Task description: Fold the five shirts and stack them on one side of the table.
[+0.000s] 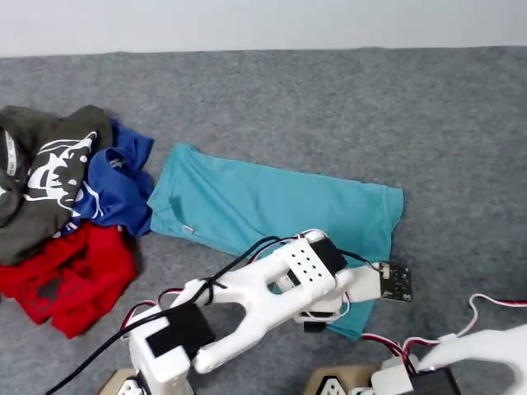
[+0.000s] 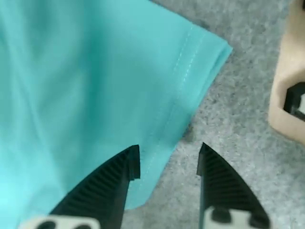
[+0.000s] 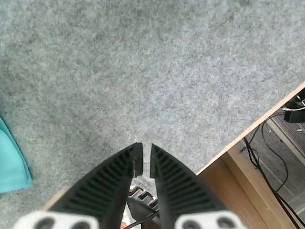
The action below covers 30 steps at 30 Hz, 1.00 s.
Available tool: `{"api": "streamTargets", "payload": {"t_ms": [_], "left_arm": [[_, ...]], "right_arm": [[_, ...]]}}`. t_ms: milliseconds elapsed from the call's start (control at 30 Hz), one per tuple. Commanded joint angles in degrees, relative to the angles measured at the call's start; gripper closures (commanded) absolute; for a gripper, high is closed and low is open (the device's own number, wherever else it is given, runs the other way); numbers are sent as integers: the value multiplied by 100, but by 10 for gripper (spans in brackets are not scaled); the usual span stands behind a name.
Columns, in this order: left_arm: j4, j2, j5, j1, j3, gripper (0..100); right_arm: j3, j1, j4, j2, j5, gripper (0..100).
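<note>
A teal shirt (image 1: 272,202) is seen spread lengthwise on the grey felt table (image 1: 329,107), folded into a long band and laid slantwise near the middle. Its near corner is covered in the high view by the left arm (image 1: 272,288). In the left wrist view the left gripper (image 2: 169,160) is shown with the jaws parted about halfway. One finger (image 2: 107,183) is placed over the teal cloth and the other over bare felt, so that the stitched hem (image 2: 183,81) runs between them; whether the cloth is touched cannot be told. Right up against that shirt, at the left side of the table, three more shirts are heaped: an olive-grey shirt (image 1: 49,177) with a white graphic, a blue shirt (image 1: 119,185) partly under it, and a red shirt (image 1: 70,276) nearest the arms. The right gripper (image 3: 143,152) is clenched to a narrow slit with nothing grasped, above bare felt close to the table's wooden edge (image 3: 238,157). A corner of the teal shirt is seen at the side of its view.
</note>
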Motion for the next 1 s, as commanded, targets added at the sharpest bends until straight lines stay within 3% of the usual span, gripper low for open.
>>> {"api": "streamTargets", "payload": {"t_ms": [0, 800, 967], "left_arm": [[-53, -9, -53, -62, -198, 793], [18, 492, -26, -158, -611, 796], [334, 905, -26, -158, -1086, 893]], "right_arm": [[-35, -4, 13, -215, 70, 960], [-35, -4, 13, -207, 70, 960], [-35, -4, 13, -207, 70, 960]]}}
